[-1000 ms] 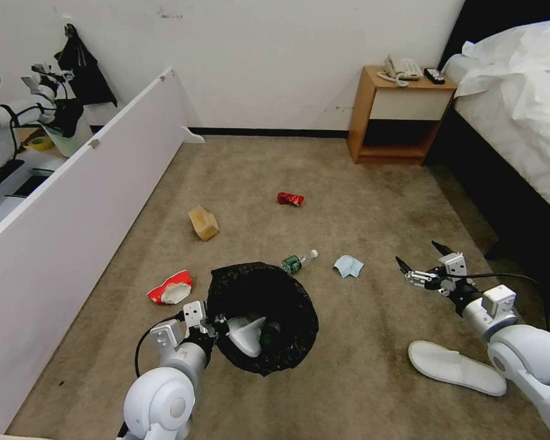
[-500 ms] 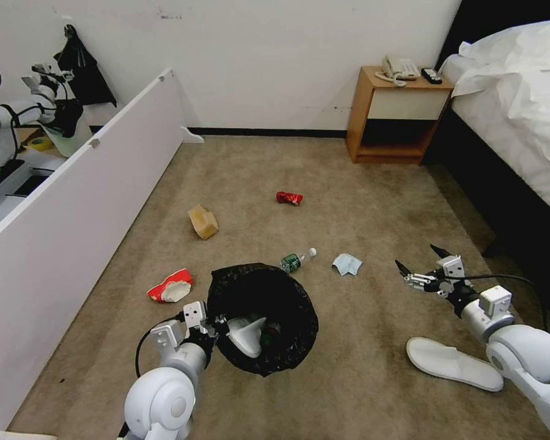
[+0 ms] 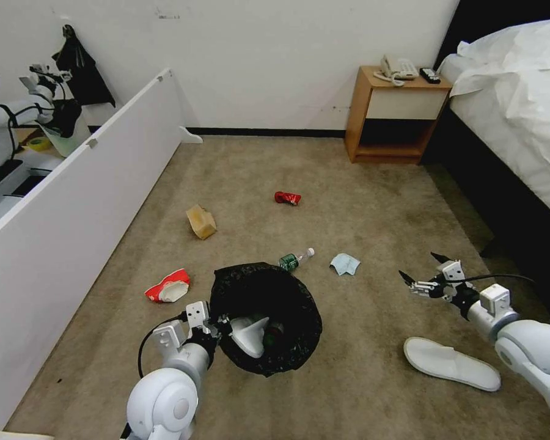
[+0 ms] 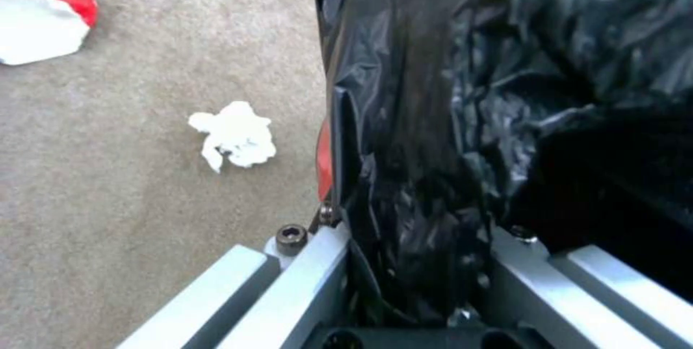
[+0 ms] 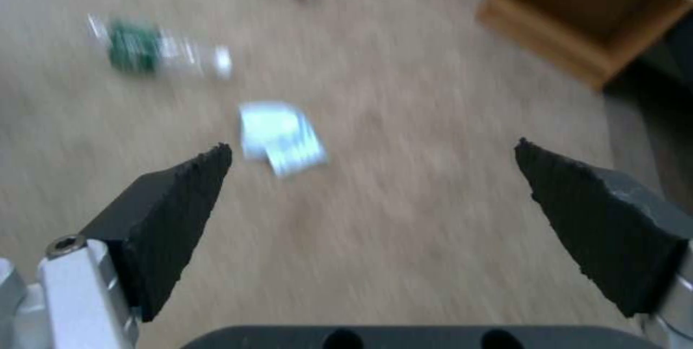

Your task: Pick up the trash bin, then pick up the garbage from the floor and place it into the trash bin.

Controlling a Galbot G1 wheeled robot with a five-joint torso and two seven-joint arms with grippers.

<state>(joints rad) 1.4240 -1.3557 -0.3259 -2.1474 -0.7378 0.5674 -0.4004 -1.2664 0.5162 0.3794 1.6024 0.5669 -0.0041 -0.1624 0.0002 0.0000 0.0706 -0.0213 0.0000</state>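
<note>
While your left gripper (image 3: 221, 325) is clamped on the rim of the trash bin (image 3: 267, 315), pinching the black liner (image 4: 448, 122) against the red wall, treat that hold as slippery: the glossy plastic can slide, so keep the bin level. It hangs low in front of you, with a white slipper and a dark bottle already inside, which probably makes it heavier on the far side from your grip.

Your right gripper (image 3: 426, 271) hangs empty, fingers spread wide, over the carpet to the right. The nearest garbage to it is the light blue cloth (image 3: 345, 264), lying flat between the gripper and the clear bottle (image 3: 296, 259). It looks soft, thin and very light; you would likely do best to pinch down on a raised fold at its middle, since a flat edge may slip away on the pile.

The bottle, just beside the bin's far rim, is round and may roll; take it across the green label. A second white slipper (image 3: 451, 364) lies near your right arm, light and floppy. The red can (image 3: 287, 197), tan paper bag (image 3: 201, 221) and crushed red-white cup (image 3: 167, 286) lie farther off.
</note>
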